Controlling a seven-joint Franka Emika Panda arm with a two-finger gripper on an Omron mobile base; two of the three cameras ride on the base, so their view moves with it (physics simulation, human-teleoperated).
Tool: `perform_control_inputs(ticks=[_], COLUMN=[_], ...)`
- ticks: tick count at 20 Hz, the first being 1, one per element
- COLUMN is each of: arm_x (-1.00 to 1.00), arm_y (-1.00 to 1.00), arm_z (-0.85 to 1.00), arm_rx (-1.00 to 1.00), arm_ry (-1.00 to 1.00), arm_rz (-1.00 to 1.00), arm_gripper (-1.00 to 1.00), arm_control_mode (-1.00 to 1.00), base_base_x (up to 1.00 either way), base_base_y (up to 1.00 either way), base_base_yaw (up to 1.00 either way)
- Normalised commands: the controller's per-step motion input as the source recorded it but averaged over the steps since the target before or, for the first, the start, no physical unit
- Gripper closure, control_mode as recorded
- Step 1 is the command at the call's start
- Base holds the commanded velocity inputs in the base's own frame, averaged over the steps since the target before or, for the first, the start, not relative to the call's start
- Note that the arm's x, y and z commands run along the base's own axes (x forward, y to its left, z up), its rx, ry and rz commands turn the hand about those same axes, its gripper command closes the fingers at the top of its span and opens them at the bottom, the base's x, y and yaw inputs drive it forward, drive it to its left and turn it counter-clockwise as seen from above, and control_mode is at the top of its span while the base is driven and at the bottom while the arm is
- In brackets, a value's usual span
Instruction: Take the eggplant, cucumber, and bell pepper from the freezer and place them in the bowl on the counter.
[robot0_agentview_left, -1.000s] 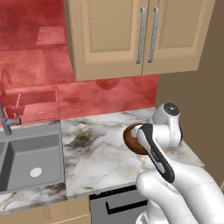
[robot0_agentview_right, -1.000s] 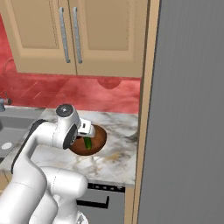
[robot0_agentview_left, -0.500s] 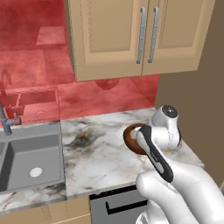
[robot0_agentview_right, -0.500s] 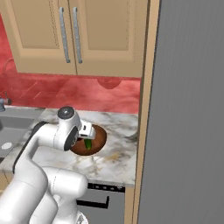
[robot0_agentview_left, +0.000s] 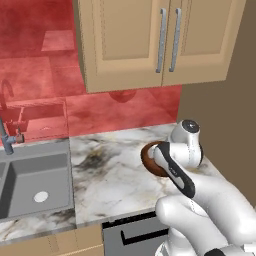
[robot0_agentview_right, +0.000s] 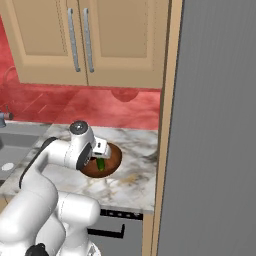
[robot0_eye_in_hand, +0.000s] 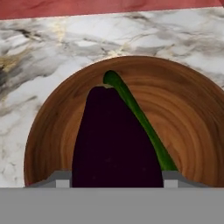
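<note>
Marble counter (robot0_agentview_left: 107, 170) with dark veins runs under the tan cabinets (robot0_agentview_left: 160, 42), beside the steel sink (robot0_agentview_left: 32, 182) and the grey freezer (robot0_agentview_right: 215, 130). On it stands the brown bowl (robot0_eye_in_hand: 192, 127), with the cucumber (robot0_eye_in_hand: 138, 113) lying inside. The gripper (robot0_eye_in_hand: 117, 175) hangs over the bowl, its fingers pinching the dark eggplant (robot0_eye_in_hand: 116, 144), which covers part of the cucumber.

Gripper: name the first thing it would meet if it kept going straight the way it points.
The gripper, shut on the eggplant, points down into the bowl. The eggplant would probably reach the bowl's floor first, beside the cucumber; depth is unclear.
</note>
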Motion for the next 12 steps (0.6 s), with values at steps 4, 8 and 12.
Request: perform_control_inputs(ticks=[4, 8, 12], arm_x=[0.01, 0.00, 0.00], arm_y=[0.00, 0.00, 0.00], arm_z=[-0.05, 0.00, 0.00], arm_rx=[0.00, 0.00, 0.00], arm_ry=[0.02, 0.02, 0.00], arm_rz=[0.00, 0.00, 0.00], arm_gripper=[-1.00, -1.00, -1.00], arm_control_mode=[-1.00, -1.00, -1.00], base_base_x=[0.00, 0.00, 0.00], base_base_y=[0.00, 0.00, 0.00], base_base_yaw=[0.00, 0.00, 0.00])
